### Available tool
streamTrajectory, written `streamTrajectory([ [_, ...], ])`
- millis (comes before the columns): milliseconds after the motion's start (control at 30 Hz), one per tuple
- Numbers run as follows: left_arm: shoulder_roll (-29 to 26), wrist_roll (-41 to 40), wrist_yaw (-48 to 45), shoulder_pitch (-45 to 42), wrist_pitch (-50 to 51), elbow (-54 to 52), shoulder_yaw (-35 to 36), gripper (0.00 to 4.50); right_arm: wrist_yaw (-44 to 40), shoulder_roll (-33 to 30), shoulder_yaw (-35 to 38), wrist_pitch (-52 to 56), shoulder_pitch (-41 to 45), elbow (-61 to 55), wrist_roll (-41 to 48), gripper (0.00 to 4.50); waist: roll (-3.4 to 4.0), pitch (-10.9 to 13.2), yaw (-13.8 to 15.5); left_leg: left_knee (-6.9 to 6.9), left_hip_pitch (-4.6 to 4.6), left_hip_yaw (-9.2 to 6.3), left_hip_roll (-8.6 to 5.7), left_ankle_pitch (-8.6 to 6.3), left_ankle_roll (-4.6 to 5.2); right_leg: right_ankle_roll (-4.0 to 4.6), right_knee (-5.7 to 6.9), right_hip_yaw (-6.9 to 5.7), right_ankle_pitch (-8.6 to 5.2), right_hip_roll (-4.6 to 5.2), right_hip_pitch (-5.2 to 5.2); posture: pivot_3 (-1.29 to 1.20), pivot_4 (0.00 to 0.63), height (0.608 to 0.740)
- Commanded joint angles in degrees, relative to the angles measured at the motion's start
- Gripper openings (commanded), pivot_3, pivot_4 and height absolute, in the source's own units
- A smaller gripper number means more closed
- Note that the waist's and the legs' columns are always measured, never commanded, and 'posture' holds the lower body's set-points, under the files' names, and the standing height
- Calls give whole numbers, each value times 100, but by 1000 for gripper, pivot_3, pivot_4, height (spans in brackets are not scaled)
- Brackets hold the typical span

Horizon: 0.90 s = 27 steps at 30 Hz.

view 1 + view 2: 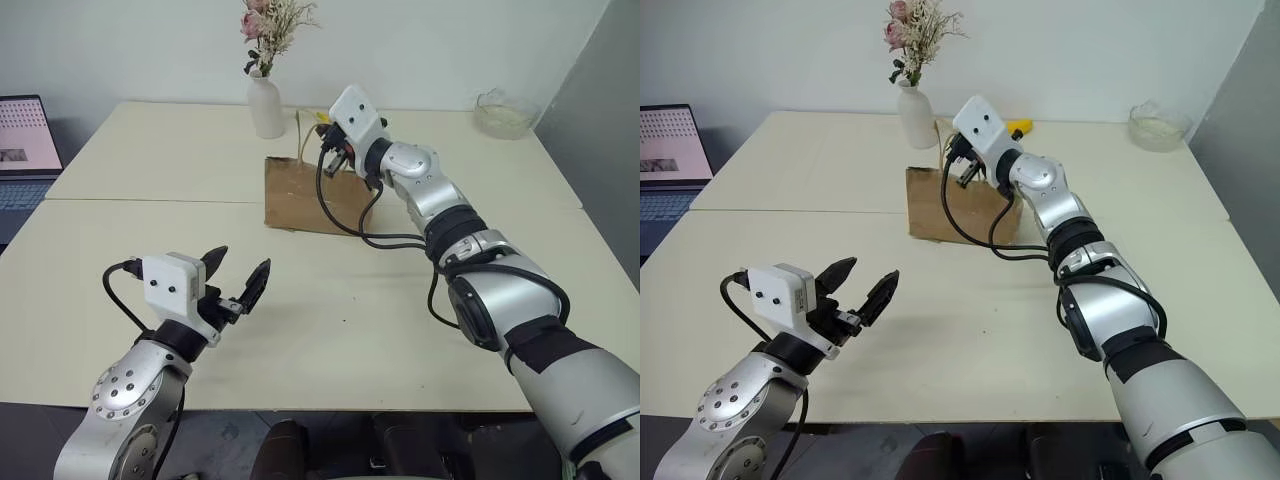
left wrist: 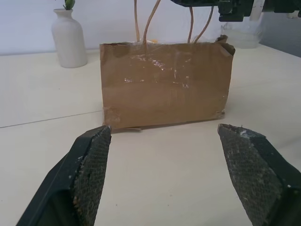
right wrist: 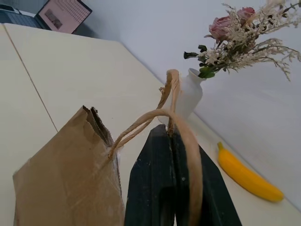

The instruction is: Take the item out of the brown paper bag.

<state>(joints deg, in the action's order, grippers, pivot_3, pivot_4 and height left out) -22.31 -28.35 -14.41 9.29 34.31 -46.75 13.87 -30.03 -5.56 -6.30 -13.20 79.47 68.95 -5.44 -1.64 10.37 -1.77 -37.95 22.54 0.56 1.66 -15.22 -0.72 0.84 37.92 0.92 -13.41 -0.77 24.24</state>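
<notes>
The brown paper bag (image 1: 300, 195) stands upright mid-table with its tan loop handles up. The item is hidden inside it. My right gripper (image 1: 335, 160) hovers at the bag's top right edge. In the right wrist view its fingers (image 3: 155, 179) are pressed shut, one handle strand (image 3: 171, 99) runs into the seam at their tips, and the loop drapes over one finger. My left gripper (image 1: 240, 278) is open and empty near the table's front. It points at the bag (image 2: 164, 84) from a short distance away.
A white vase (image 1: 265, 105) with dried flowers stands just behind the bag, and a yellow banana (image 3: 247, 176) lies on the table beyond it. A glass bowl (image 1: 503, 115) sits at the far right. A laptop (image 1: 25, 140) is at the far left.
</notes>
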Motion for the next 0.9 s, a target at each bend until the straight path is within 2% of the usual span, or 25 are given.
streamTrajectory([
  [33,-22,-6,-9,-36,-140,-186,15,3794,-193,-32,129,-181,226,-111,88,19,0,0,0,0,0,0,0,0,0,0,0,0,0,0,0,0,150,740],
  [500,-50,-8,-61,-42,-133,-192,-29,3794,-431,-228,88,-404,432,136,-104,19,0,0,0,0,0,0,0,0,0,0,-1,0,0,0,0,0,150,740],
  [900,-82,-18,-132,-99,-114,-179,-15,3794,-983,-383,165,-773,429,112,-49,19,0,0,1,0,0,1,0,0,0,0,-1,1,0,0,0,0,150,740],
])
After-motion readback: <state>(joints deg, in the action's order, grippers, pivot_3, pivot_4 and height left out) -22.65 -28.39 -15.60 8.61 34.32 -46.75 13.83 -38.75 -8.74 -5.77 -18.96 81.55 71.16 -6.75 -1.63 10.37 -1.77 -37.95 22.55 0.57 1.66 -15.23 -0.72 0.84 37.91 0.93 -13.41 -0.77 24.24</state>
